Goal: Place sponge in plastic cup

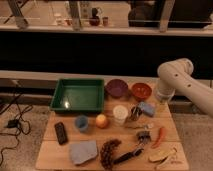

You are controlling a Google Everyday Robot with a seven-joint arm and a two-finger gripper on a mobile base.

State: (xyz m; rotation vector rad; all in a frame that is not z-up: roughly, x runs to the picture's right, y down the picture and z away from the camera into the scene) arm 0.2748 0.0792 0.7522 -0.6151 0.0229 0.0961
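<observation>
The sponge (146, 108), a small light-blue block, lies on the wooden table (55, 152) at the right, in front of the orange-red bowl (141, 91). A white cup (120, 114) stands upright just left of it, and a small blue cup (81, 123) stands further left; I cannot tell which one is the plastic cup. My white arm reaches in from the right. Its gripper (161, 103) hangs over the table's right edge, a little right of and above the sponge, open and holding nothing.
A green tray (79, 94) sits at the back left, with a purple bowl (117, 88) beside it. An orange (102, 120), a dark metallic object (135, 113), a black remote (61, 132), a grey-blue slab (83, 152), dark grapes (108, 151), a red chili (159, 136) and a banana (161, 155) crowd the table.
</observation>
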